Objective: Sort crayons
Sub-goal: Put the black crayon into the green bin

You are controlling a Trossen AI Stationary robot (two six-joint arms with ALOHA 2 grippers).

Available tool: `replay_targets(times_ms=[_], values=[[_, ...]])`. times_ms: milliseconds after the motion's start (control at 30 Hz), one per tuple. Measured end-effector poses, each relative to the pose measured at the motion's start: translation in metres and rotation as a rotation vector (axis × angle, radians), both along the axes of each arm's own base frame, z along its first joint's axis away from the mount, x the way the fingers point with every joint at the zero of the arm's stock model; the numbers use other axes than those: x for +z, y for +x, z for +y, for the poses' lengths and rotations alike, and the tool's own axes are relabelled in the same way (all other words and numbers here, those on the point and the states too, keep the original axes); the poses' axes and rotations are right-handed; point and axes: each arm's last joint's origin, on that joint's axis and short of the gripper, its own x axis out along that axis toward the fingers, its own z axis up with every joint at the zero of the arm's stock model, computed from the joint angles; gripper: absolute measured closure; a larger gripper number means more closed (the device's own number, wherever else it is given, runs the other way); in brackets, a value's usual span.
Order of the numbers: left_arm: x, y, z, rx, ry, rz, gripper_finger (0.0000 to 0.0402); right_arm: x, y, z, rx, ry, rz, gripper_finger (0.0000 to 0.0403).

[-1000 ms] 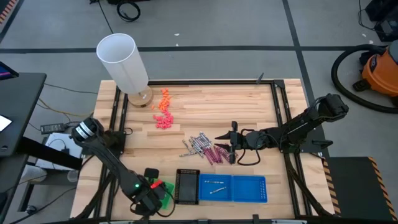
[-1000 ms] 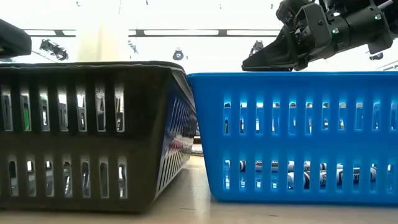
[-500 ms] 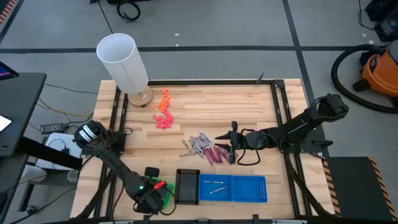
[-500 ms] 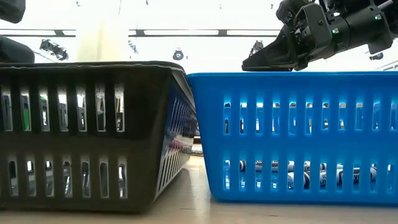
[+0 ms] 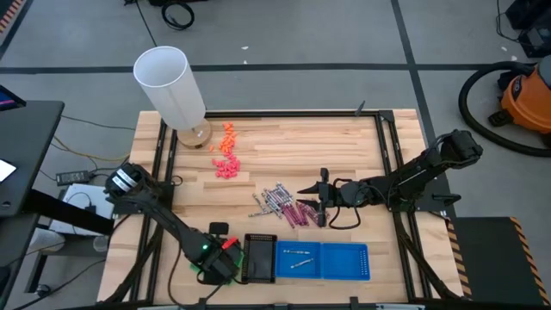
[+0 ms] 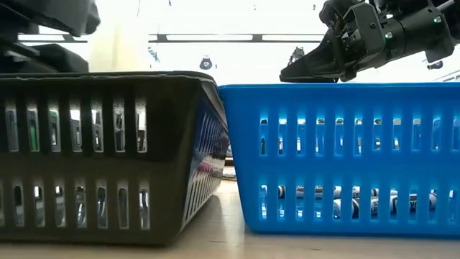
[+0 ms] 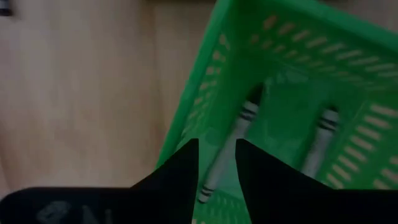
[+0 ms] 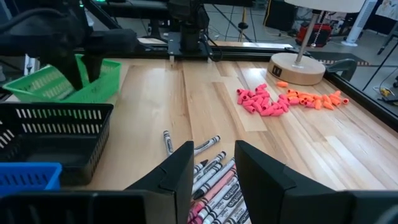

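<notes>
Left end effector (image 7: 216,163), fingers narrowly apart & empty, hangs over green tray (image 7: 205,87) w/ two crayons (image 7: 231,144) inside. One blue tray (image 5: 349,261) has a couple; most of the pile (image 5: 284,205) is unsorted on counter (image 5: 284,155), under right end effector (image 8: 211,171), part open.

Trays: four — green (image 8: 74,84), black (image 5: 257,257), two blue (image 5: 344,261). Crayons: two in green tray (image 7: 231,146), two in one blue tray (image 5: 298,258), loose pile mid-surface (image 5: 284,205) too bunched to count. Arms: two. Lamp (image 5: 172,86): one.
</notes>
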Motion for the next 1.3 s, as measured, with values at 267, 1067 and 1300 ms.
replay_targets(times_ms=[267, 1067, 1300], values=[[0.0, 0.006, 0.018, 0.136, 0.074, 0.005, 0.0285, 0.0, 0.0, 0.0, 0.007, 0.001, 0.001, 0.0276], [0.04, 0.04, 0.075, -0.064, 0.035, -0.169, 0.0285, 0.0, 0.0, 0.0, 0.008, -0.004, 0.003, 0.0276], [0.03, 0.053, 0.106, -0.093, 0.066, -0.191, 0.0285, -0.001, 0.0, 0.0, 0.008, -0.007, 0.009, 0.0276]])
